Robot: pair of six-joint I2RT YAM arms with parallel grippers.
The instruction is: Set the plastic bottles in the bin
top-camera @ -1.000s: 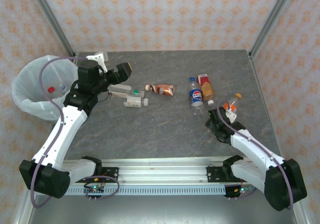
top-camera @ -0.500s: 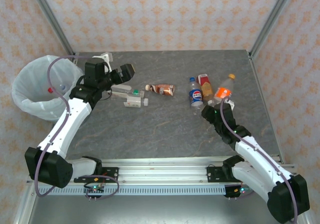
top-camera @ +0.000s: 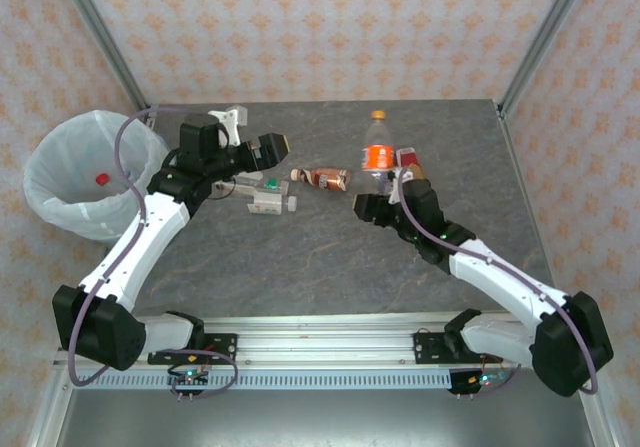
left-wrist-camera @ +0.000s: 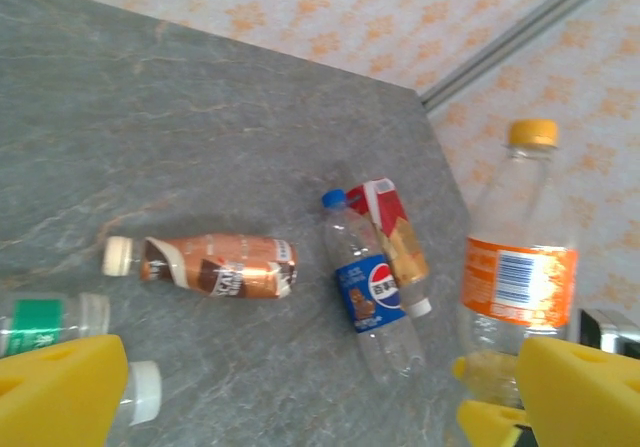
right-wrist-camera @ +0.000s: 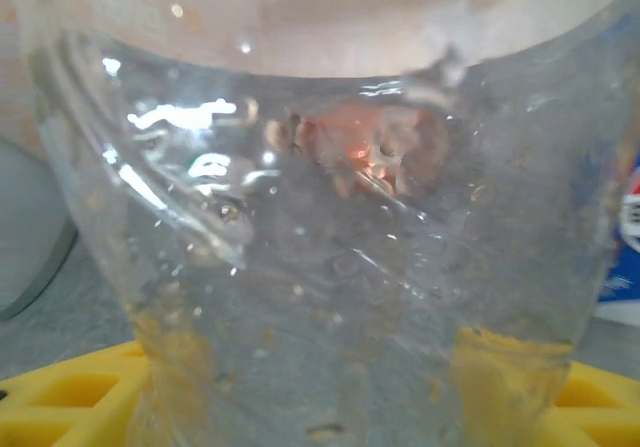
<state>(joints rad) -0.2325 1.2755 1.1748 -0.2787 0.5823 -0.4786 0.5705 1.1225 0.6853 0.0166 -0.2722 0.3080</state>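
Right gripper (top-camera: 383,193) clenches the orange-label bottle (top-camera: 377,154) upright, probably bound for the nine-o'clock bin (top-camera: 50,212); left gripper (top-camera: 268,149) gapes empty.

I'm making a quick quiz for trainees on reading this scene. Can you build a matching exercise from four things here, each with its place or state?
Things:
1. orange-label bottle
2. brown-label bottle
3. Pepsi bottle
4. bin

Places or states:
A. lying beside the red-label bottle
B. at the far left, a red cap showing inside
C. held upright in the right gripper
D. lying on its side, pale cap

Pairs: 1-C, 2-D, 3-A, 4-B
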